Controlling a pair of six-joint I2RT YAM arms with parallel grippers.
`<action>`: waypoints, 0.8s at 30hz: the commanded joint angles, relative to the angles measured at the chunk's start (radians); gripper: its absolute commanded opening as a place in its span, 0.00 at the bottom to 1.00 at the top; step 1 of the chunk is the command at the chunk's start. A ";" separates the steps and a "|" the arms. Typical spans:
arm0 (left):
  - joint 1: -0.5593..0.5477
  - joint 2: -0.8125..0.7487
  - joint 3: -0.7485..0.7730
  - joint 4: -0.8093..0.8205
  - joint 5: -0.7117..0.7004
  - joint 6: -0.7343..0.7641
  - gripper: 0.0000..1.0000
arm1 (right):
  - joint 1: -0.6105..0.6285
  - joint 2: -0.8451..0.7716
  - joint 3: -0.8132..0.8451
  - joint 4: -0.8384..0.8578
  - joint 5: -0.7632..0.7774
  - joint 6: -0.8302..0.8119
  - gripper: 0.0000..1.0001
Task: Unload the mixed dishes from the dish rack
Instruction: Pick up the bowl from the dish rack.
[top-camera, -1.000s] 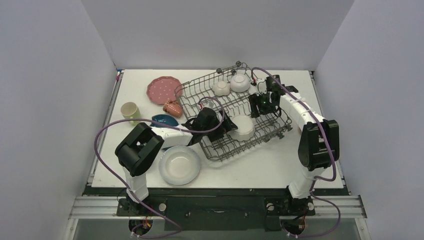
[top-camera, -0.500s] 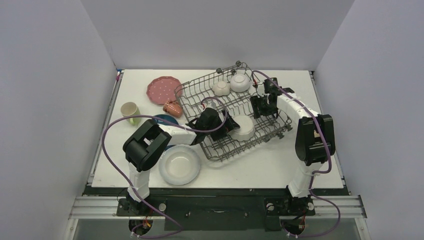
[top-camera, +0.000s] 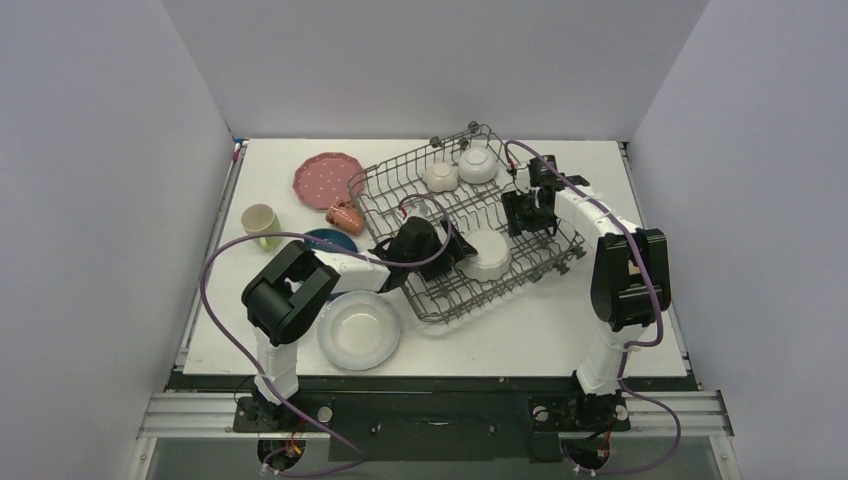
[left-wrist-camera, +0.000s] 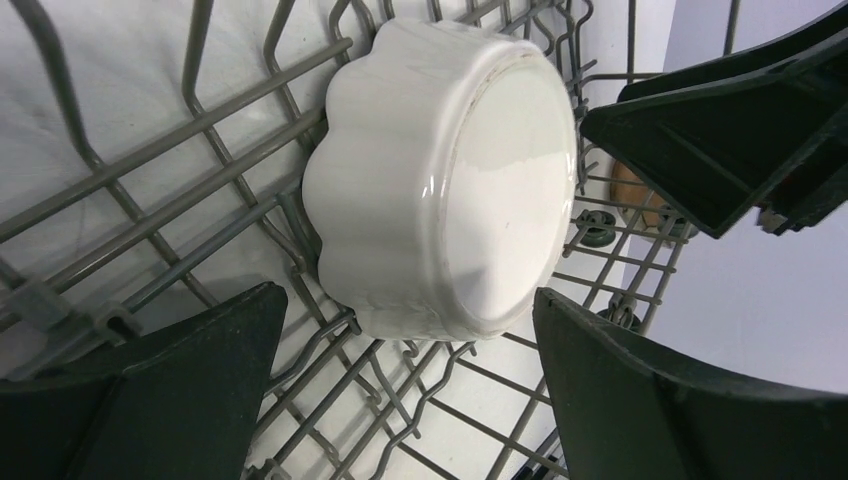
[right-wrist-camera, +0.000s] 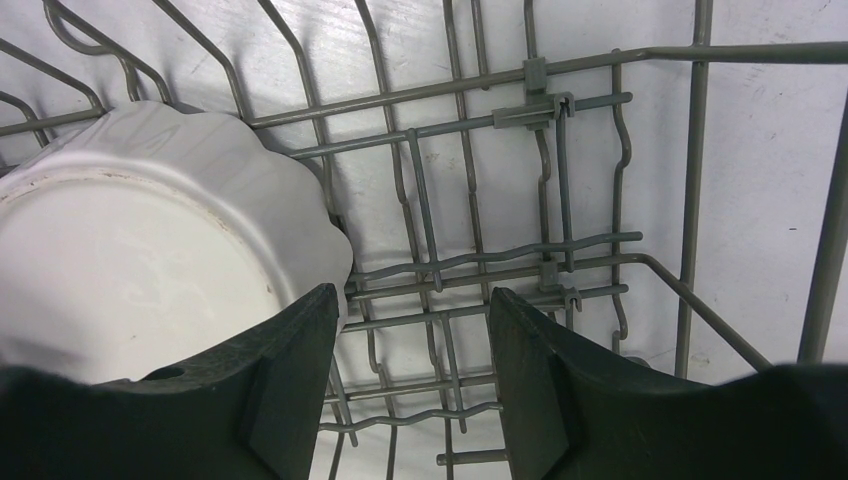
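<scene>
Two spread left fingers (left-wrist-camera: 140, 400) — flanking upturned white bowl (left-wrist-camera: 450, 180)

My left gripper (left-wrist-camera: 405, 310) is spread wide, a dark finger (left-wrist-camera: 190, 390) low on each side of a white fluted bowl (left-wrist-camera: 450, 190). The bowl lies tilted, base toward me, on the dish rack (left-wrist-camera: 200, 180) wires.

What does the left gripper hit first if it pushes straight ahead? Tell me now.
The upside-down white scalloped bowl in the dish rack. It lies dead ahead of the left gripper, between its open fingers; remaining depth is unclear.
</scene>
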 joint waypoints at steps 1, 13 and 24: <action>0.008 -0.118 0.009 -0.056 -0.086 0.057 0.93 | -0.005 0.026 0.000 0.016 0.024 0.008 0.53; 0.005 -0.089 0.037 -0.029 -0.018 0.032 0.91 | -0.004 0.032 0.002 0.013 0.026 0.008 0.53; 0.005 0.015 0.083 -0.013 0.065 -0.007 0.88 | -0.003 0.038 0.006 0.010 0.025 0.008 0.53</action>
